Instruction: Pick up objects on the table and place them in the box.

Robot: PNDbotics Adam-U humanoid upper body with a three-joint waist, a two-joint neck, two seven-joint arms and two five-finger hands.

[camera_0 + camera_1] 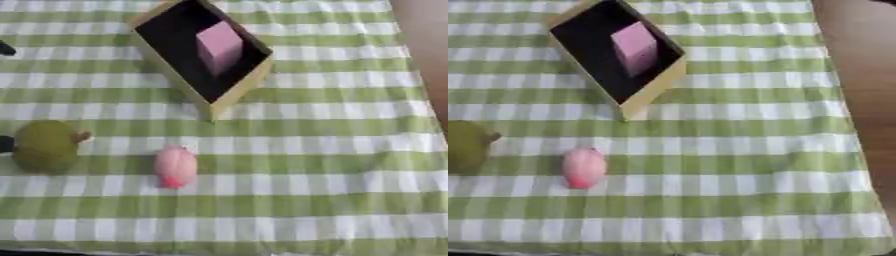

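Neither of our hands shows clearly, so we cannot tell their fingers' state. We judge the pear the next pick: close round its middle, lift clear, carry to the box [232,95], beside the pink block [219,46]. The pear [45,146] sits near; nothing blocks the way over the cloth [332,150].

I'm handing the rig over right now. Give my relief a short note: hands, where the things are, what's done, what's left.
Hands: neither hand shows clearly in either eye view; only small dark bits at the left edge, not identifiable.
Things: the box lies askew at the far left-centre of the checked cloth. A pink block is already inside it. A green pear-like fruit sits at the near left, a pink peach-like fruit just right of it, apart, both on the cloth.
Done: pink block boxed.
Left: both fruits.
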